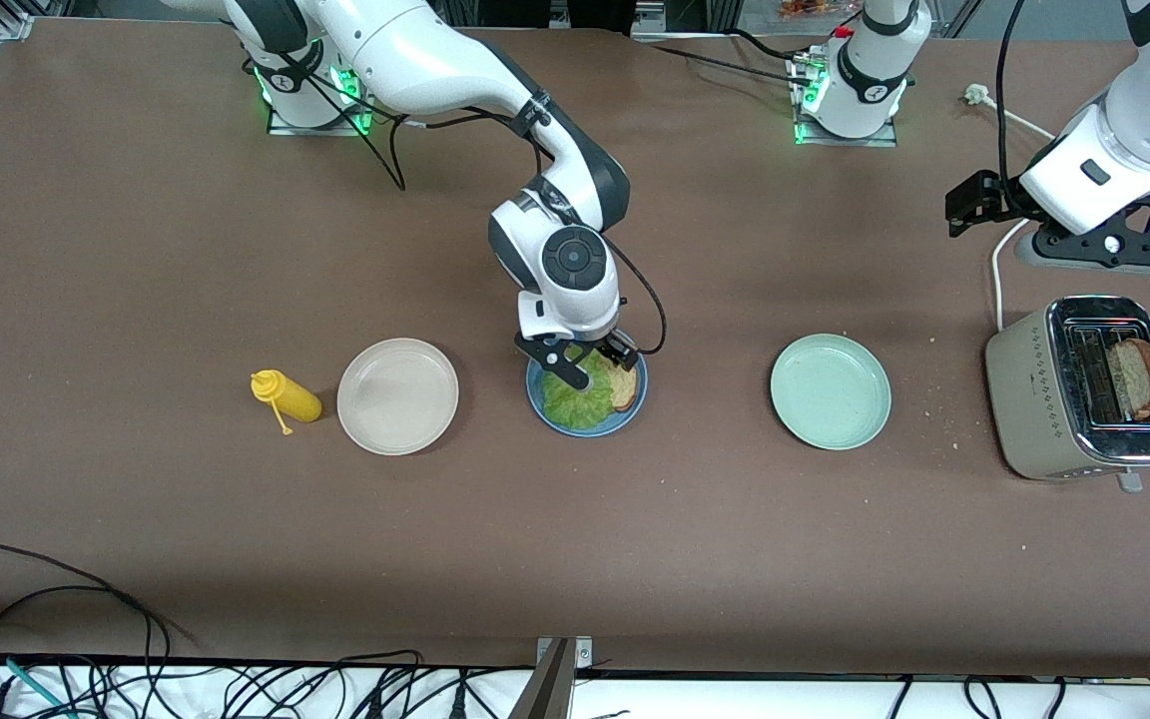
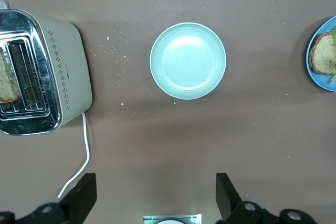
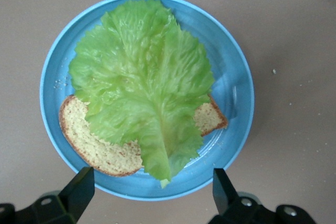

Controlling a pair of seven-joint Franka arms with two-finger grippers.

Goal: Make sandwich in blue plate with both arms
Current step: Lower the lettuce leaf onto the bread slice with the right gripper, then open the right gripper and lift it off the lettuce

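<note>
Two layers of the sandwich are down: one bread slice (image 3: pixel 100 148) lies in the blue plate (image 3: pixel 231 85) with the lettuce leaf (image 3: pixel 144 87) spread over it, so the step in hand looks like the release of the leaf. The right hand (image 1: pixel 590 361) hangs just above the blue plate, its fingers (image 3: pixel 79 187) spread wide with nothing between them, the arm bent sharply down from its base. What is missing is the top slice, and the likely source is the bread (image 1: pixel 1137 376) standing in a slot of the toaster (image 1: pixel 1044 399), well apart from the blue plate toward the left arm's end of the bench. The left hand (image 2: pixel 152 195) waits over the bare bench beside the toaster, open and empty. The next move probably calls for it to descend over the slot, grip the upright slice by its crust and carry it to the blue plate, once the right hand has cleared away.
</note>
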